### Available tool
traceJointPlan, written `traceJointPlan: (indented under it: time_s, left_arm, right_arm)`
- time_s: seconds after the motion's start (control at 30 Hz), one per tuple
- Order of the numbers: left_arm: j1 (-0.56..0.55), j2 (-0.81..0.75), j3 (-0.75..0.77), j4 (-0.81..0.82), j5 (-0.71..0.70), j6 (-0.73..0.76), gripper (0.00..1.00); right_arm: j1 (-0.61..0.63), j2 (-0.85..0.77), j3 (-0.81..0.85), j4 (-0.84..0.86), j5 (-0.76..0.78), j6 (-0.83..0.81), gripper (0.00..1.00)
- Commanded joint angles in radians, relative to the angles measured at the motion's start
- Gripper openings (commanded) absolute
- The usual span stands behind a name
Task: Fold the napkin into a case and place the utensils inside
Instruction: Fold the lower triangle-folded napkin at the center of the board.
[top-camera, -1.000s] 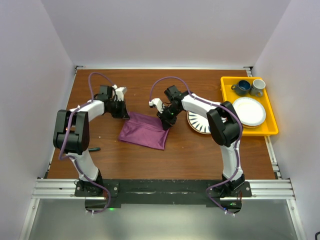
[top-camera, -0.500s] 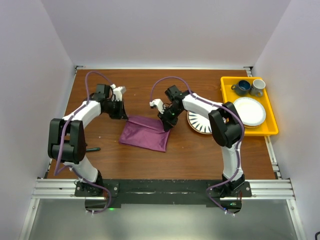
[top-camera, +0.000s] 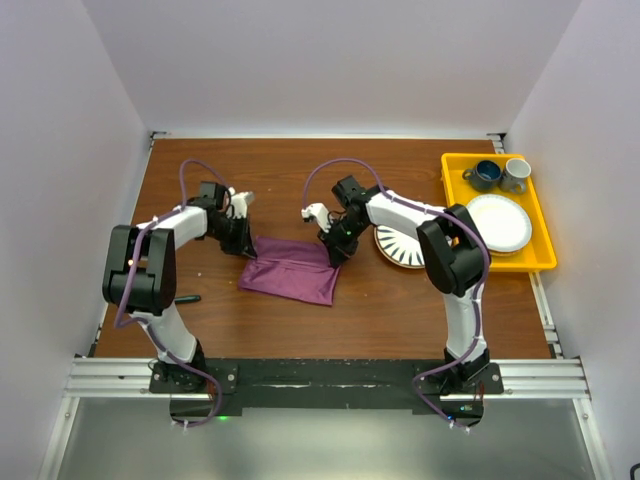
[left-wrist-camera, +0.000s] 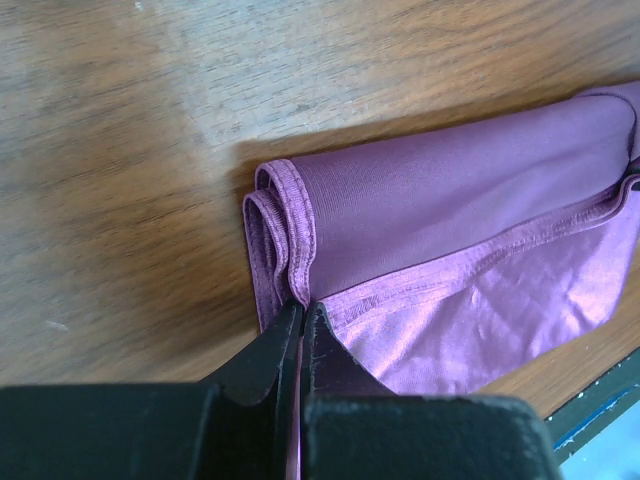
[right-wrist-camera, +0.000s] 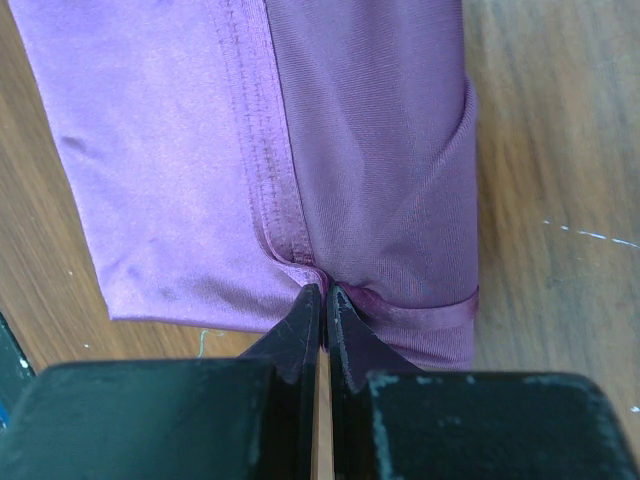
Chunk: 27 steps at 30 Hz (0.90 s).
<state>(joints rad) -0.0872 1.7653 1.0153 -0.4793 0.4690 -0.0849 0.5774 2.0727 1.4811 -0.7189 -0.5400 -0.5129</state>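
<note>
The plum-purple napkin (top-camera: 290, 272) lies mid-table, folded over into a band, with its far edge doubled toward the near side. My left gripper (top-camera: 243, 247) is shut on the folded hem at the napkin's left end (left-wrist-camera: 450, 210), jaws pinched on the stitched edge (left-wrist-camera: 300, 305). At the right end, my right gripper (top-camera: 335, 255) is shut on the hem where the top layer meets the lower one (right-wrist-camera: 324, 290). The shiny underside of the napkin (right-wrist-camera: 170, 150) shows beside the matte fold. A utensil's dark handle shows by my left arm.
A striped plate (top-camera: 402, 252) sits right of the napkin, partly under my right arm. A yellow tray (top-camera: 455, 200) at far right holds white plates (top-camera: 498, 222) and two mugs (top-camera: 487, 175). The utensil's dark handle (top-camera: 185, 298) lies near the left arm.
Both grippers have drawn the napkin's far edge toward the near side. The cloth was already folded and has kept about the same size and shape.
</note>
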Motion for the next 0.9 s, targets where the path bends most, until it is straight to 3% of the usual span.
traceJointPlan:
  time_s: [0.0,0.2,0.47,0.63,0.73,0.87]
  left_arm:
    - [-0.002,0.045,-0.018,0.018,-0.066,0.036,0.00]
    - [0.007,0.034,-0.026,0.021,-0.086,0.037,0.00]
    - [0.078,-0.114,-0.069,0.091,0.098,0.060,0.00]
    - [0.087,-0.155,-0.051,0.081,0.074,0.080,0.00]
    - [0.087,-0.124,-0.011,0.025,0.092,0.132,0.09]
    - [0.087,-0.278,-0.099,0.214,0.244,0.071,0.20]
  right_arm:
    - [-0.001,0.033,-0.007,0.047,0.083,-0.001,0.00]
    - [-0.008,0.096,0.063,0.067,0.159,0.004,0.00]
    - [-0.022,0.136,0.153,0.049,0.176,-0.056,0.00]
    - [-0.024,0.112,0.147,0.021,0.146,-0.134,0.00]
    - [-0.019,0.096,0.120,0.027,0.143,-0.173,0.00]
    - [-0.010,0.107,0.119,0.038,0.141,-0.199,0.00]
